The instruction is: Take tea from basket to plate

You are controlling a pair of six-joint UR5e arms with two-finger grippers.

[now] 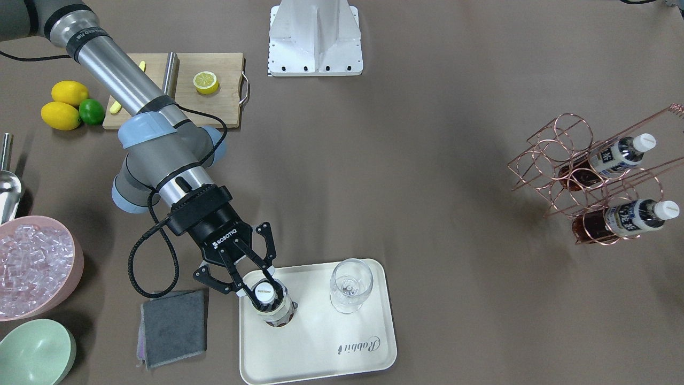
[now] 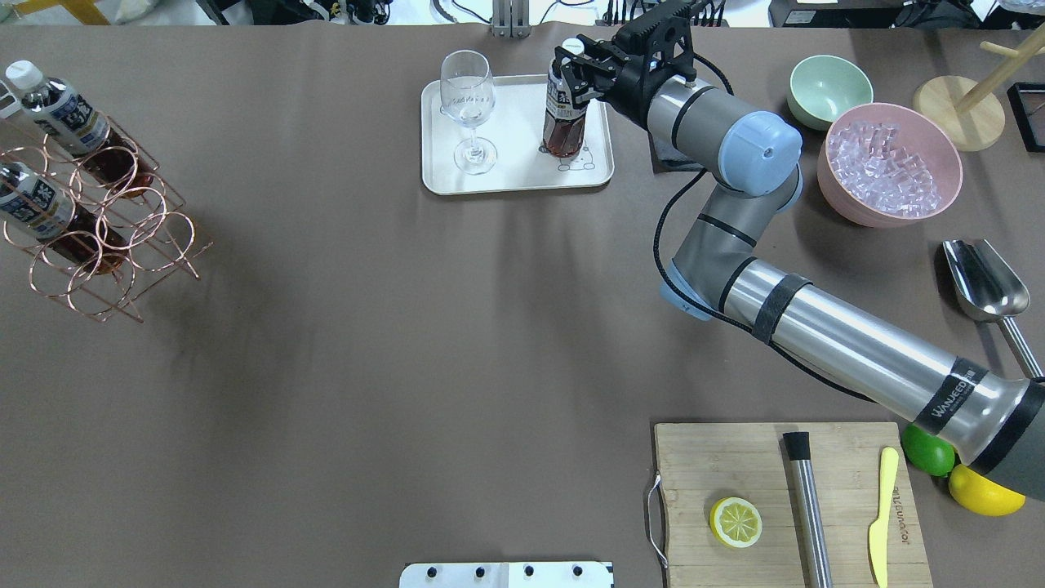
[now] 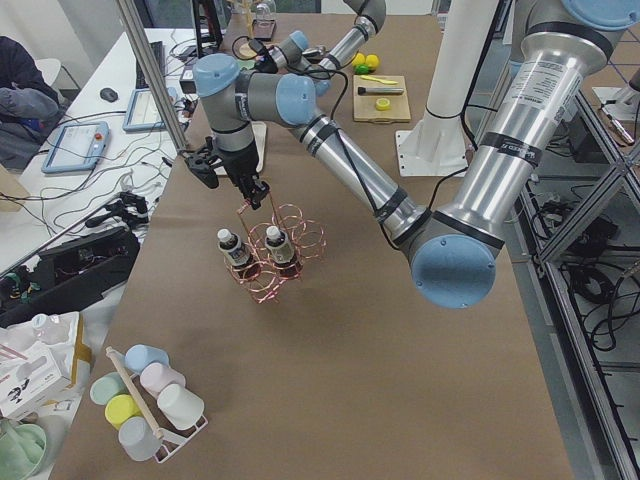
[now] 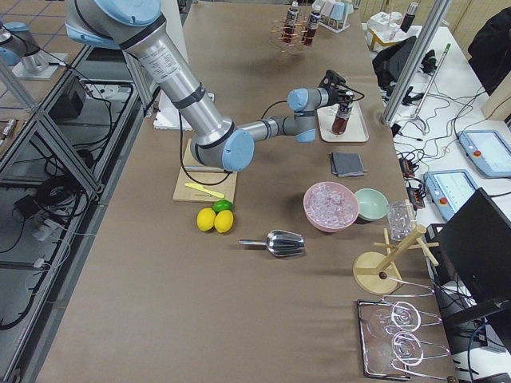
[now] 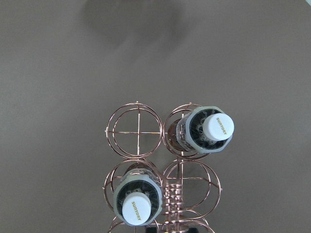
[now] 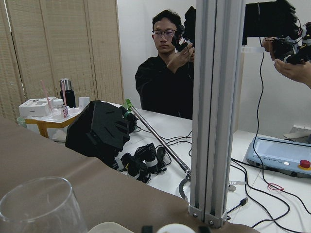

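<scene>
Nearest the front-facing camera: plate (image 1: 342,358), cream, rounded corners, "Rabbit" printed toward its near edge. Tea (image 1: 279,311) stands upright on the plate, at the end toward the robot's right; dark liquid, pale label, white cap up. Right gripper (image 1: 262,287) reaches down at a slant over it; fingers (image 1: 235,275) clenched on the bottle's neck, one on each side, just under the cap. Overhead view agrees: bottle base on the plate, gripper at its top.

Same plate, other end: wine glass (image 1: 350,286), upright, clear, apart from the bottle. Just beside the plate on the robot's right, grey folded cloth (image 1: 173,326) on the counter (image 1: 427,214). Further that way, pink bowl (image 1: 77,262) of ice cubes, mint-green bowl (image 1: 35,353), metal scoop (image 1: 9,187). Toward the robot's base, wooden cutting board (image 1: 214,107) with a lemon half (image 1: 206,82), a steel rod (image 1: 170,72) and a yellow knife (image 1: 115,107); two lemons (image 1: 61,116) and a lime (image 1: 92,111) beside it.

Basket (image 1: 582,171) hangs in the air well apart, far out on the robot's left; copper rings, coiled handle. Two more bottles (image 1: 620,155) stand in its rings, caps up. Left gripper (image 3: 255,190) hangs directly above the basket, seen only in the side view; its fingers are clenched on the handle. Left wrist view looks straight down on both caps.
</scene>
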